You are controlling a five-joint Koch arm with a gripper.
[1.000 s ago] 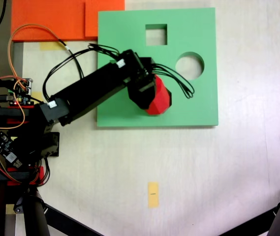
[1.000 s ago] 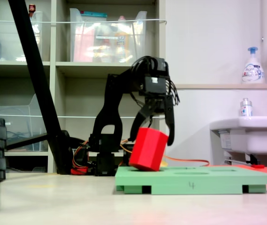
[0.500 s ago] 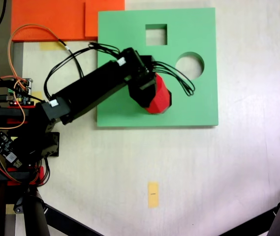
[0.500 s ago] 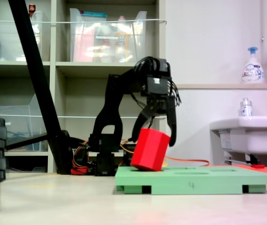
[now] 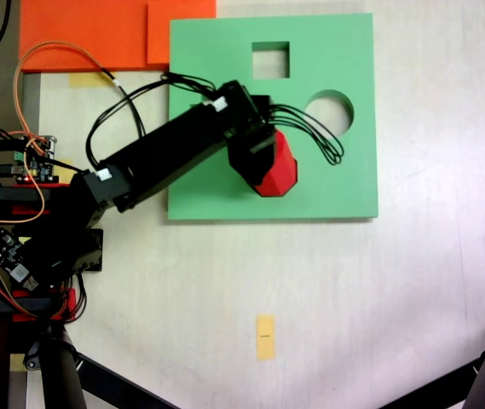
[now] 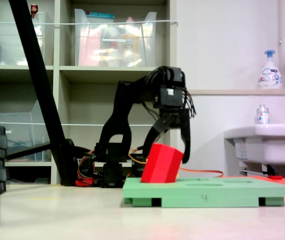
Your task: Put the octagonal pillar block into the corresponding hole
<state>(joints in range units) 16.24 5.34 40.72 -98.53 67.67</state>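
Note:
The octagonal pillar block (image 5: 281, 175) (image 6: 161, 164) is a red prism standing tilted on the green foam board (image 5: 331, 183) (image 6: 217, 191), its lower end sunk at the board's surface and its top leaning to the second exterior view's right. My gripper (image 5: 263, 164) (image 6: 169, 153) comes down from above, its two fingers straddling the block's upper part and shut on it. The corresponding hole is hidden beneath the block and gripper. A round cutout (image 5: 328, 113) and a square cutout (image 5: 270, 60) lie open further along the board.
Orange foam sheets (image 5: 89, 34) lie at the first exterior view's top left, touching the board. The arm's base and wiring (image 5: 29, 213) sit at the left. A yellow tag (image 5: 264, 336) is on the tabletop. Shelves (image 6: 82, 75) and a sink (image 6: 262, 142) stand behind.
The gripper and block have shifted slightly toward the round cutout and moved down. The block now stands lower on the board, still tilted.

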